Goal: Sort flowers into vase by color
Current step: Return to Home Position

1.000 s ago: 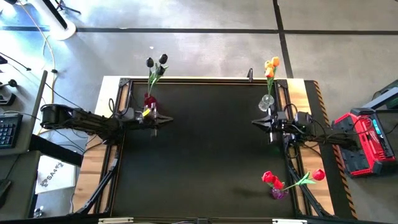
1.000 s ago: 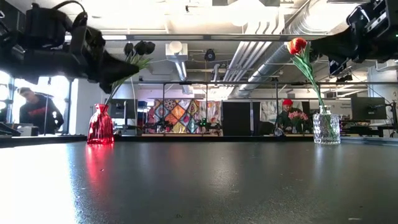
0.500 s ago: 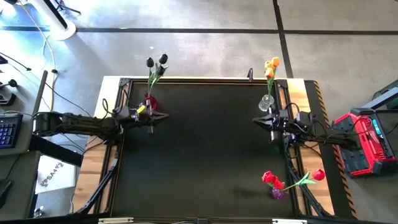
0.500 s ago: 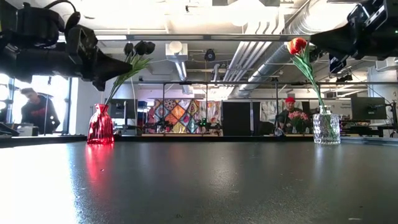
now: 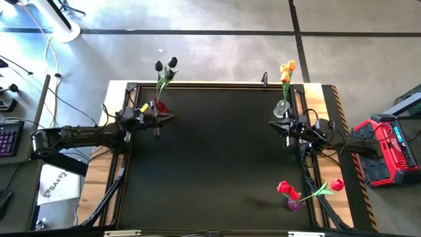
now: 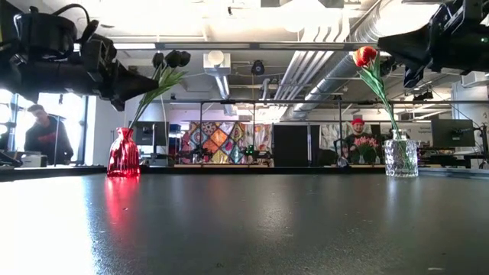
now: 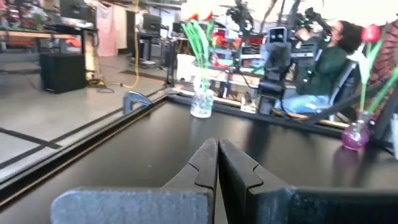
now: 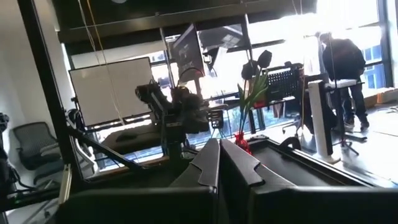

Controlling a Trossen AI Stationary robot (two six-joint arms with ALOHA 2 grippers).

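Black tulips (image 5: 165, 65) in vase (image 6: 123, 156), nr left pincer (image 5: 171, 118)

Open-plan robotics lab, this one: bare ducts (image 6: 336, 61) overhead, concrete floor (image 5: 217, 52) around the tabletop (image 5: 217, 164), a whiteboard (image 8: 109, 93), an office chair (image 8: 31, 146), a keyboard (image 5: 6, 138), and a person (image 7: 329, 56) seated among workstations.

Black tabletop (image 5: 217, 164) edged in pale wood. Right of it, on the concrete floor (image 5: 217, 52), a red-and-black case (image 5: 385, 150); far left, a keyboard (image 5: 8, 139). Beyond the far edge, a patchwork hanging (image 6: 218, 141) and a person (image 6: 353, 140) in a red cap.
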